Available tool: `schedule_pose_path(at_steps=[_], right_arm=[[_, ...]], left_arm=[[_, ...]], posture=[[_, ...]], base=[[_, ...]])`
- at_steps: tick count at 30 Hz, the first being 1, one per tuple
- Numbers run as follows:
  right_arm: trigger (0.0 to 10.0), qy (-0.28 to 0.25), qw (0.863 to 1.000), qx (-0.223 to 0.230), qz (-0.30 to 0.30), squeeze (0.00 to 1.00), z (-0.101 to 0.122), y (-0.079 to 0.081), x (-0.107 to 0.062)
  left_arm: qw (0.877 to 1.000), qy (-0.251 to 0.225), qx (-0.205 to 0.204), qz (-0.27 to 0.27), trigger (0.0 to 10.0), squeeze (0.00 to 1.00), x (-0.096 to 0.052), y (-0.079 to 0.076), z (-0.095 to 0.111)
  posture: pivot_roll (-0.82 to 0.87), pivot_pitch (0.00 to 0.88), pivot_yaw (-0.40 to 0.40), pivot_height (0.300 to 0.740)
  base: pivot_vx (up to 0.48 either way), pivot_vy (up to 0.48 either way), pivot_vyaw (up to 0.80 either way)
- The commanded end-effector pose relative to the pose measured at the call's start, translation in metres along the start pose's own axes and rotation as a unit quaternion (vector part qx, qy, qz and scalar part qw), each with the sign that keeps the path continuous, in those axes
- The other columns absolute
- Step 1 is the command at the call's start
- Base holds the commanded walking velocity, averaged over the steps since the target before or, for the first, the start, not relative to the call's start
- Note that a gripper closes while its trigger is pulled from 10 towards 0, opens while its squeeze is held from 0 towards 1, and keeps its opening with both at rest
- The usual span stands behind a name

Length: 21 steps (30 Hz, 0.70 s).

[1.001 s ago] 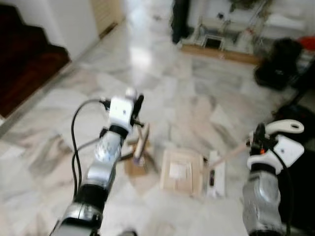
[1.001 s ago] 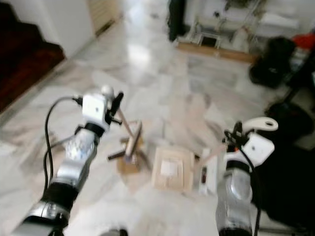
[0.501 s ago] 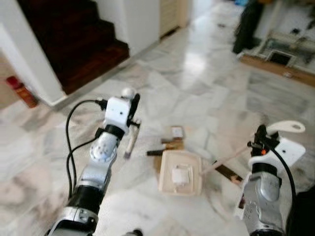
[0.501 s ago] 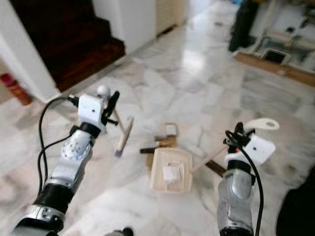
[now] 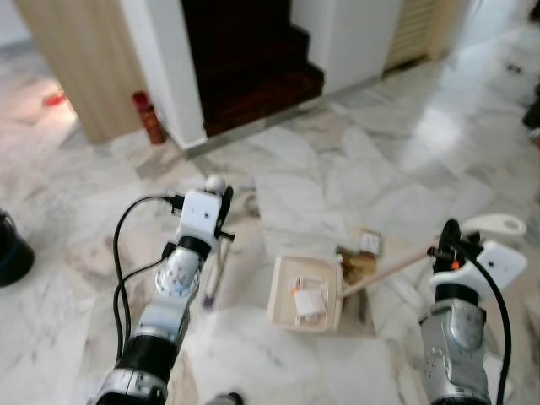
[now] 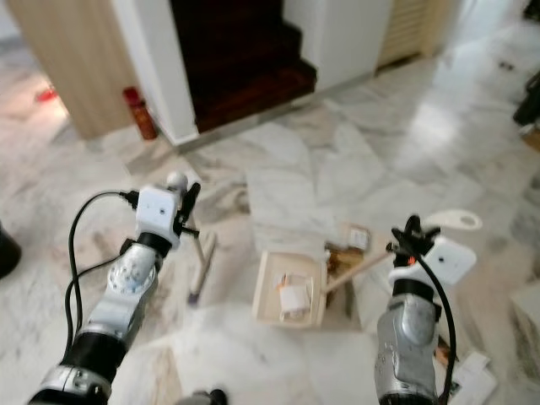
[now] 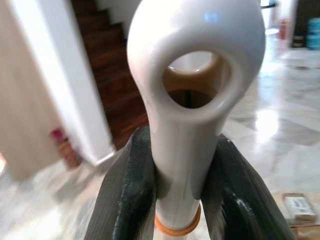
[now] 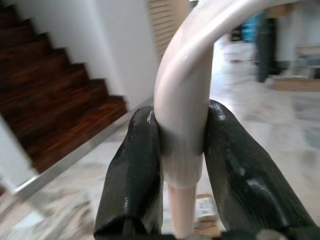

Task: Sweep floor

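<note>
Head views: the left gripper holds a small broom by its white handle; the brush end hangs above the marble floor just beside the arm, its bristles too blurred to make out. The right gripper holds the long wooden handle of a cream dustpan, which hangs above the floor between the two arms. In the pan sits a pale crumpled scrap (paper, by the look of it). On the floor beyond the pan's far right corner is a heap of litter: a small card or packet and brownish bits whose shapes cannot be told apart. Beyond, dark wooden stairs rise between white walls, and a red bottle stands at the foot of a wooden panel. A dark object is cut off at the left edge.

Left wrist view: the fingers are pinching the broom's white handle from both sides, just above an orange ring; the looped top of the handle hides much of the room behind.

Right wrist view: the fingers are clamped on the curved pale grip of the dustpan handle, where it meets the wooden shaft; the pan itself is hidden below.
</note>
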State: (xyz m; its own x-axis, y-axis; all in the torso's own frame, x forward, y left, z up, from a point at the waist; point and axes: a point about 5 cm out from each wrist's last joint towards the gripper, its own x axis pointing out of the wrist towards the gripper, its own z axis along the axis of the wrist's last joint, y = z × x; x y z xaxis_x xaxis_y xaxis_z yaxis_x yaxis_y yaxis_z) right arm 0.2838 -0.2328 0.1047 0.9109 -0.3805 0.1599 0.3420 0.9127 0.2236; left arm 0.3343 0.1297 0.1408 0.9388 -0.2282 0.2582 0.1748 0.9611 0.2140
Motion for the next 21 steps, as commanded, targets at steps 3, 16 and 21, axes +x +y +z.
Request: schedule_pose_path(at_steps=[3, 16, 21], right_arm=[[10.0, -0.008, 1.000, 0.001, 0.005, 0.00, 0.003, -0.001, 0.000], [10.0, 0.021, 1.000, 0.010, 0.017, 0.00, -0.009, 0.001, -0.003], [10.0, 0.027, 0.999, 0.010, 0.019, 0.00, -0.011, 0.002, -0.004]], left_arm=[[1.000, -0.008, 0.009, 0.012, 10.0, 0.00, 0.000, 0.007, 0.001], [1.000, 0.006, -0.003, 0.022, 10.0, 0.00, -0.004, 0.006, -0.006], [0.999, 0.011, -0.013, 0.029, 10.0, 0.00, -0.005, 0.008, -0.007]], posture=[[0.02, 0.092, -0.043, 0.740], [0.02, 0.098, -0.046, 0.740], [0.02, 0.095, -0.043, 0.740]], base=[[0.000, 0.000, 0.68], [0.000, 0.000, 0.22], [0.000, 0.000, 0.00]])
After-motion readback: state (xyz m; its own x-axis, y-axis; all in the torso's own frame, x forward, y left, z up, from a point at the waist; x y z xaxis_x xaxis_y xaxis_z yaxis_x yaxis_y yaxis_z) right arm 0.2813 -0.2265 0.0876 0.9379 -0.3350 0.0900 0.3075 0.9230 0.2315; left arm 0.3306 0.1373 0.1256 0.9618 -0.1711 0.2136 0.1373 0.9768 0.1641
